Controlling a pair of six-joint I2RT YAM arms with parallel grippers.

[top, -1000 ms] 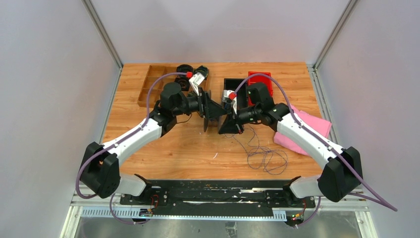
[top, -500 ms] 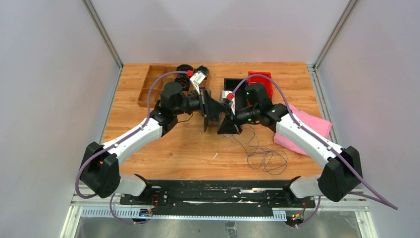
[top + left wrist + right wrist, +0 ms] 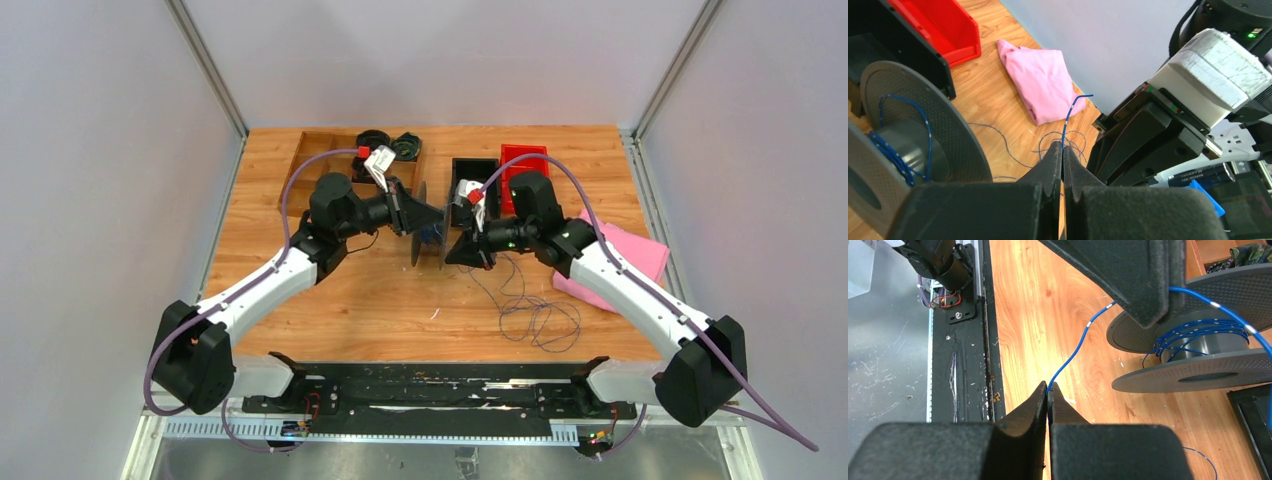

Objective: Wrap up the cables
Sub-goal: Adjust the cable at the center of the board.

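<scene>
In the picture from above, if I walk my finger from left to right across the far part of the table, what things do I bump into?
Wooden tray → black bin → red bin → pink cloth.

Nothing legible appears in any view: no word, brand, number or sign can be read. In the left wrist view, a line of small pale print runs along a dark cylinder (image 3: 1199, 175) low at the right, but it is too blurred to make out. In the top view, the left white tag (image 3: 380, 160) and the right white tag (image 3: 466, 190), each near an arm's wrist, are too small to show any lettering.
</scene>
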